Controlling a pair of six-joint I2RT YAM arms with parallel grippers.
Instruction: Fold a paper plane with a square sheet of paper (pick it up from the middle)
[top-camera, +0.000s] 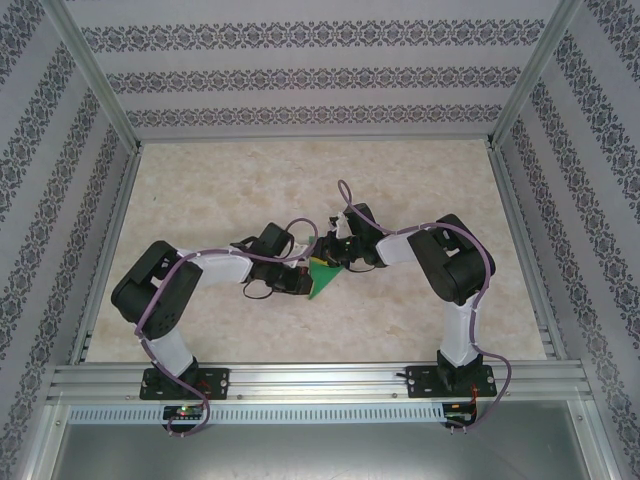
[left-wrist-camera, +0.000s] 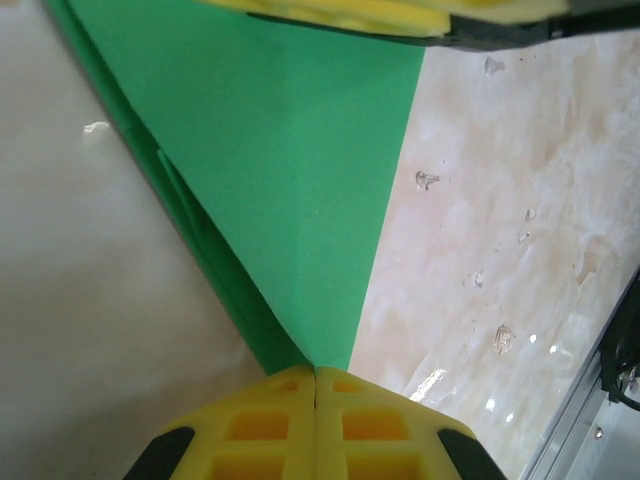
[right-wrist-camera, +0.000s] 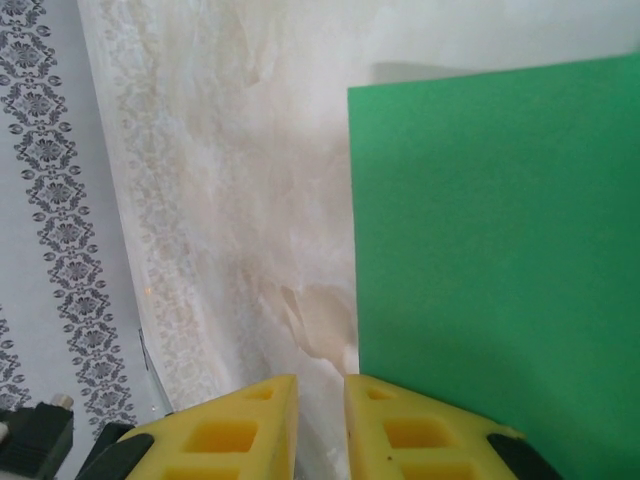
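The green sheet of paper (top-camera: 322, 278) is folded into a pointed, layered paper plane shape with a centre crease (left-wrist-camera: 290, 160), lying mid-table between both grippers. My left gripper (left-wrist-camera: 316, 375) is shut on its pointed end; in the top view it sits at the paper's left side (top-camera: 308, 274). My right gripper (right-wrist-camera: 320, 385) stands slightly open, with bare table showing in the gap. The paper's straight edge (right-wrist-camera: 490, 250) runs beside and under its right finger. One of its yellow fingers (left-wrist-camera: 340, 15) lies across the paper's far end. From above, the right gripper (top-camera: 336, 258) is over the back part of the paper.
The marble-patterned table (top-camera: 300, 180) is fenced by patterned walls (top-camera: 300, 80) and aluminium posts (top-camera: 95, 80). An aluminium rail (top-camera: 320, 380) runs along the near edge, carrying both arm bases. Purple cables (top-camera: 345, 195) loop over the arms. Water-like droplets (left-wrist-camera: 500, 340) dot the table by the left gripper.
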